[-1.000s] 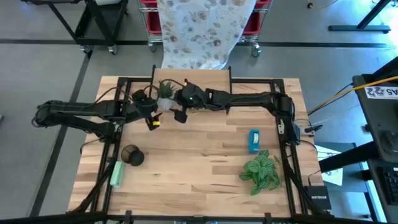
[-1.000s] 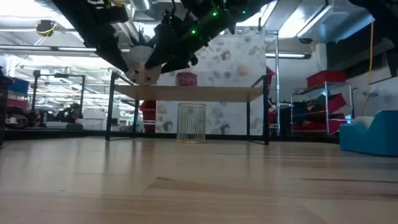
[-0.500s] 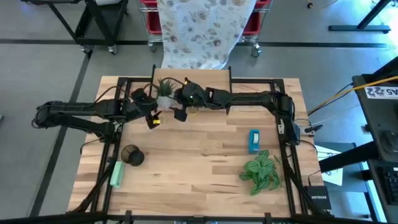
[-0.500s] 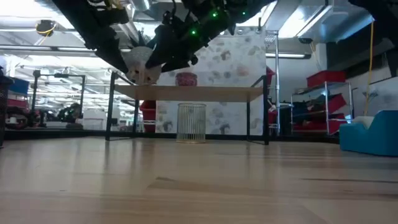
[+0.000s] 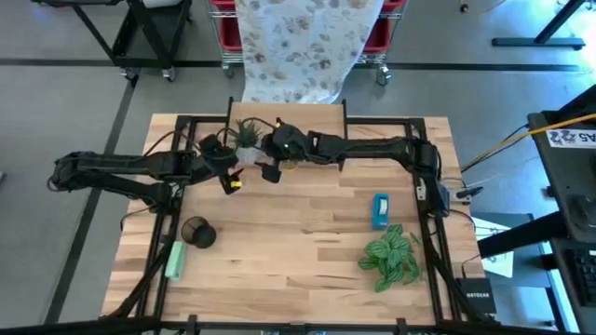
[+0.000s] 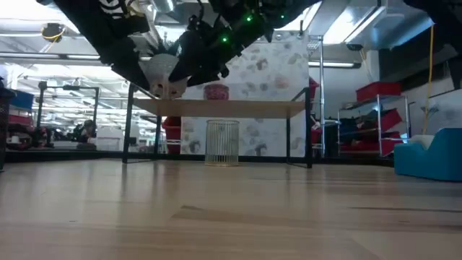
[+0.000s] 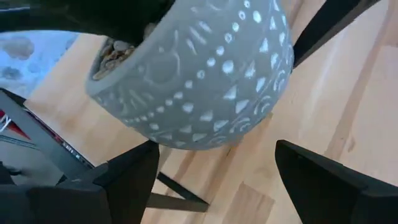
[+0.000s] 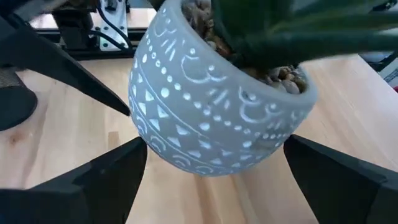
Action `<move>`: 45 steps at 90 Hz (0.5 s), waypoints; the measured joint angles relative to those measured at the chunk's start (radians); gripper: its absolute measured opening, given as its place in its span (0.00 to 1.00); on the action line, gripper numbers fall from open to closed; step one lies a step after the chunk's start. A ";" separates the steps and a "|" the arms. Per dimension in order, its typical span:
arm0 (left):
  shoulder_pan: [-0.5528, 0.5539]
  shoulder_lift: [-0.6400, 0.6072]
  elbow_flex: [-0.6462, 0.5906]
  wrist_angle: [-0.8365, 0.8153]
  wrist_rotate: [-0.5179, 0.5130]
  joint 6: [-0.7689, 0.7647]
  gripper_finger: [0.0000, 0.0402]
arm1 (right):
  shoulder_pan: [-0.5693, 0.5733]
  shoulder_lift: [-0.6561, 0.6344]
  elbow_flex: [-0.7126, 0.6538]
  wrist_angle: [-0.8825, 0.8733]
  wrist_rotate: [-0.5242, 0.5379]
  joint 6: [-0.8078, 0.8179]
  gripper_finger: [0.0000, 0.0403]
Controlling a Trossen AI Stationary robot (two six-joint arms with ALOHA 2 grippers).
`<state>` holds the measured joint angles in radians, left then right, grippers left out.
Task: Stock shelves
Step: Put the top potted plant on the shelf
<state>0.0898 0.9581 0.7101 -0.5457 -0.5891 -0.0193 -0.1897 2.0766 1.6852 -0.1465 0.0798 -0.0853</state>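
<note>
The potted plant (image 8: 217, 118), in its grey patterned pot, hangs in the air at the table's 11 o'clock, just above the left end of the shelves (image 6: 231, 108), not yet set on the plank; the right gripper (image 8: 214, 165) has its jaws spread wide against the pot's sides and seems to carry it; the left gripper (image 7: 214, 171) sits just under the pot, jaws apart, with no contact that I can make out. Over the last second the pot has barely shifted, while the left arm has edged in closer; I judge placement is near, with the left steadying. A red item (image 6: 215, 92) already stands on top; a wire basket (image 6: 222, 142) sits beneath.
</note>
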 joint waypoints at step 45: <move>0.000 0.001 0.000 0.015 -0.022 0.053 0.75 | -0.002 0.021 -0.001 0.034 -0.010 -0.051 0.90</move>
<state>0.0895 0.9588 0.7097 -0.5305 -0.6113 0.0335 -0.1921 2.0972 1.6844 -0.1128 0.0700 -0.1368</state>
